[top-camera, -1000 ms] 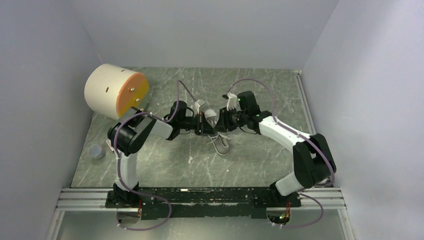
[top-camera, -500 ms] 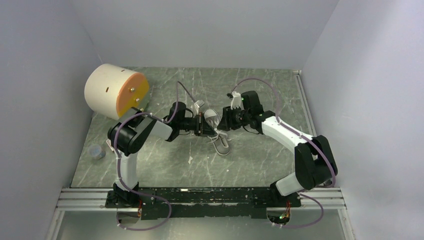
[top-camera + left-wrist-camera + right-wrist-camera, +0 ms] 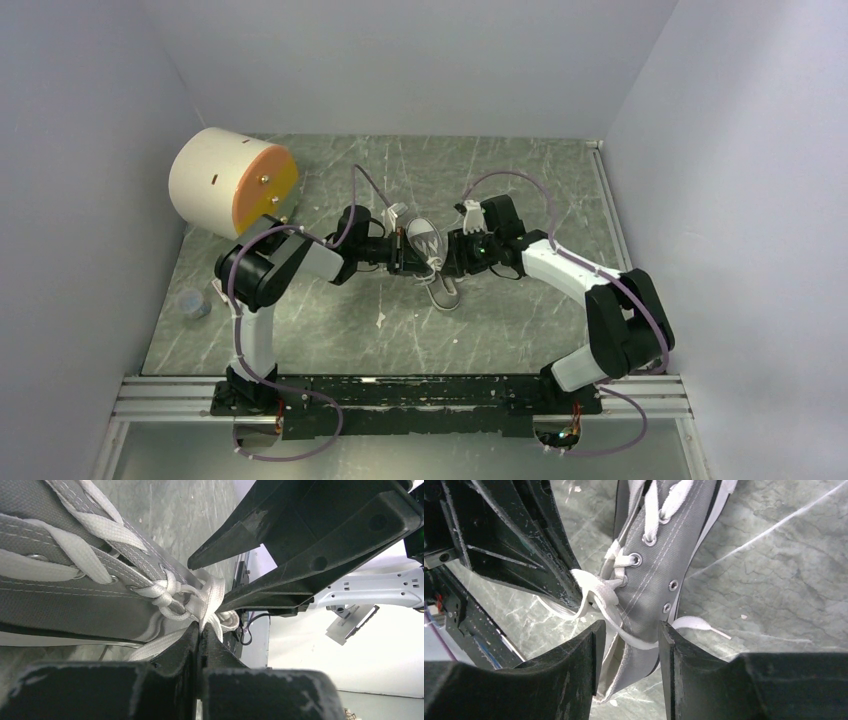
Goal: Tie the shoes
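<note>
The grey sneaker [image 3: 427,240] lies on the desk [image 3: 500,320]. At its left side, the left gripper [image 3: 201,630] has its fingers pressed together on a white lace [image 3: 210,597] just below the knot (no gap shows between them). At its right side, the right gripper [image 3: 628,630] keeps its fingers apart above the sneaker's collar, gripping nothing.

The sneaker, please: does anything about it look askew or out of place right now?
Yes: the sneaker stands upright, but its laces are only loosely knotted; the left claw pinches one strand while a loose end trails across the table.
</note>
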Action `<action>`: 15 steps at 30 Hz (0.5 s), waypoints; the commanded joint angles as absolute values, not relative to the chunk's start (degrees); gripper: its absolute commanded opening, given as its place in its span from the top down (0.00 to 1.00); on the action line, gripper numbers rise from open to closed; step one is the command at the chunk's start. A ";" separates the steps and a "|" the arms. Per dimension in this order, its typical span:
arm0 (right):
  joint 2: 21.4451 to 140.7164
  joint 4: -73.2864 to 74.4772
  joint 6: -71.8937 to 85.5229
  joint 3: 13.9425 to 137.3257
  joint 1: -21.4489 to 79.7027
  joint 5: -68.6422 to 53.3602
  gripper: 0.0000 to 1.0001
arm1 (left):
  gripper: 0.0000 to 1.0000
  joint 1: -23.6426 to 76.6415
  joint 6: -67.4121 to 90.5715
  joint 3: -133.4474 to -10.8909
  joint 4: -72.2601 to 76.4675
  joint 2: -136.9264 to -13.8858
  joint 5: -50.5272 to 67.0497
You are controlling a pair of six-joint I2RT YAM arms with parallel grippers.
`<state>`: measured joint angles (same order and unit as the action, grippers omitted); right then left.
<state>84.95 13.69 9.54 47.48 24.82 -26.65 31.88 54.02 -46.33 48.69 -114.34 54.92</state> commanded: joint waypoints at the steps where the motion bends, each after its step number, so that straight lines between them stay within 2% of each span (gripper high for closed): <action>1: 83.60 13.09 8.50 47.00 24.76 -29.99 0.53 | 0.95 31.38 53.65 -46.10 51.81 -113.53 57.04; 4: 83.67 13.47 8.15 47.04 24.76 -30.30 0.52 | 0.95 31.37 54.32 -46.09 52.96 -114.01 57.19; 6: 83.89 13.14 8.26 46.83 24.73 -30.21 0.54 | 0.95 31.31 55.12 -46.06 54.16 -114.30 57.33; 10: 84.49 14.12 8.76 47.98 24.77 -28.38 0.78 | 0.93 31.22 54.73 -46.01 53.49 -113.80 57.52; 12: 83.70 14.14 9.04 48.67 24.73 -28.67 0.89 | 0.86 31.12 51.40 -45.90 49.06 -112.49 57.02; 14: 83.12 14.54 9.04 49.21 24.73 -29.27 0.95 | 0.79 31.11 47.23 -46.01 43.72 -111.06 57.04; 15: 83.09 15.01 8.83 49.46 24.73 -29.36 0.97 | 0.72 31.11 45.05 -46.09 40.91 -110.42 57.12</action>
<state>84.88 13.76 8.97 47.62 24.82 -28.82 31.57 52.86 -46.30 48.27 -113.97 55.77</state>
